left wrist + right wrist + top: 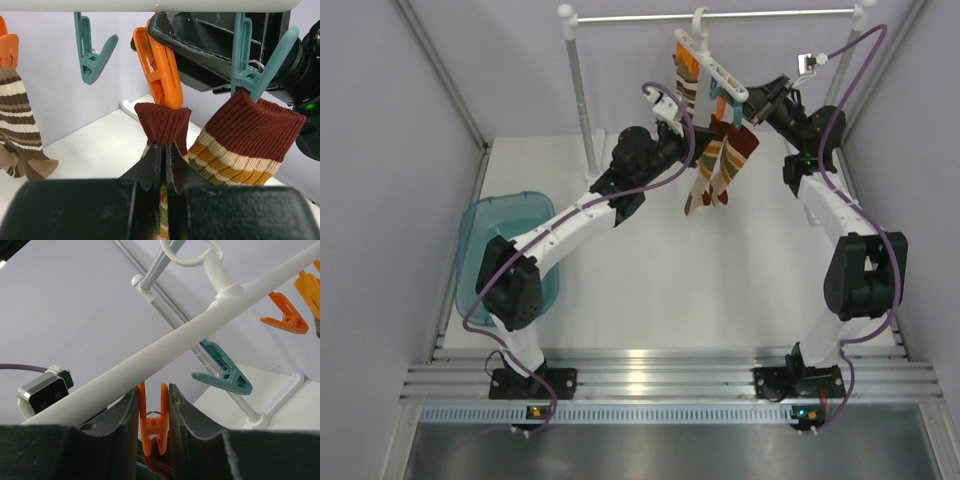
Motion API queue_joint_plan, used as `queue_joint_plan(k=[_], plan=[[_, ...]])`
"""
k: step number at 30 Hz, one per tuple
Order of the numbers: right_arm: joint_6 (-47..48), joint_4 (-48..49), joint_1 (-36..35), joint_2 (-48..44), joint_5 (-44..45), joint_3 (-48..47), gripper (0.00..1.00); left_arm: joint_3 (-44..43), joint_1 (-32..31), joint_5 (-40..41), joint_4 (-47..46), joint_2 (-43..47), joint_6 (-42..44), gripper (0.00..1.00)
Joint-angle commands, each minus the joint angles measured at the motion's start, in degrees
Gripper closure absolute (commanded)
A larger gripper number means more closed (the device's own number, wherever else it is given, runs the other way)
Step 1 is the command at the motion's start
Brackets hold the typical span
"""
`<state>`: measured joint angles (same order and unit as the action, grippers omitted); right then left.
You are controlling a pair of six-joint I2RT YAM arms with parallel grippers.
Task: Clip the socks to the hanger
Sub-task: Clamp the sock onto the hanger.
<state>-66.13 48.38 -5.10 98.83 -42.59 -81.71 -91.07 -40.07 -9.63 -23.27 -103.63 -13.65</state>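
Socks [718,165] hung from hanger [712,66] clips above tabletop [720,290]. Left claw [164,150] pinched together on tan sock [162,122] just under orange clip [160,75]. Right claw [153,395] seemingly clamped on that clip. Teal basin [490,225] sat at left, contents unclear behind left arm [570,225].

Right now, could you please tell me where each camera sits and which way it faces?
Top external: above and behind, looking down on the table; left arm and right arm whole, hanger, teal tub.
Left wrist: looks forward along the left gripper, shut on the tan sock.
Right wrist: looks up at the hanger bar; right gripper grips the orange clip.
Shared: both wrist views show that orange clip and the sock's maroon cuff.
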Motion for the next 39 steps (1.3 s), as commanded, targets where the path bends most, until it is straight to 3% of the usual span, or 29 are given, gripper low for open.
queue_joint_plan(k=[1, 39], plan=[[-0.8, 2.2, 0.4, -2.1, -0.9, 0.4, 1.00, -1.0, 0.8, -0.1, -2.8, 0.5, -1.3, 1.00], [1.6, 4.0, 0.4, -1.4, -1.5, 0.9, 1.00, -7.5, 1.6, -4.7, -2.5, -2.0, -9.2, 1.00]])
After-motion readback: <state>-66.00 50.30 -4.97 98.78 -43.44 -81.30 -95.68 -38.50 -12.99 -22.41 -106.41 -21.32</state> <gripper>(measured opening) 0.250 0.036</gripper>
